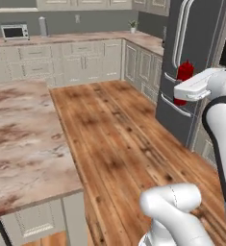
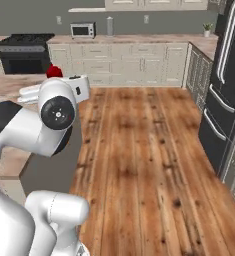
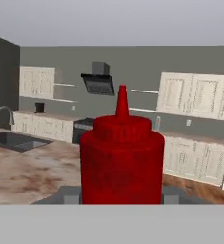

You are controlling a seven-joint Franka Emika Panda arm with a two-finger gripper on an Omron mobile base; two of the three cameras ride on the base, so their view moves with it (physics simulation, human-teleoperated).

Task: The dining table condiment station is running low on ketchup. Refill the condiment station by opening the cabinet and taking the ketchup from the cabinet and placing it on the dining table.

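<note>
**Ketchup held in gripper, up in the air beside the dining table**

The dining table point(image 1: 23, 139) is the largest thing: a long island w/ pinkish-brown marbled top, at the left of the left base view. In the hand view its top is low at the left, w/ the inset sink point(image 3: 19, 141) and the arched faucet point(image 3: 1, 121) on it.

The wood floor point(image 1: 119, 139) runs between the table and the dark fridge point(image 1: 191, 57), which stands at the right. Cream cabinets point(image 1: 81, 60) line the back wall, w/ a microwave point(image 1: 15, 31) on the counter. A black stove point(image 2: 24, 50) is at the back left in the right base view.

The gripper point(image 3: 120, 193) is closed on the ketchup point(image 3: 122, 157); the fingers point(image 3: 70, 194) press the bottle's middle from both sides. The bottle is upright, nozzle up. In the left base view the ketchup point(image 1: 184, 72) sits in front of the fridge, above the floor, well apart from the table top. In the right base view only its red top point(image 2: 54, 71) is seen, behind the arm.
</note>
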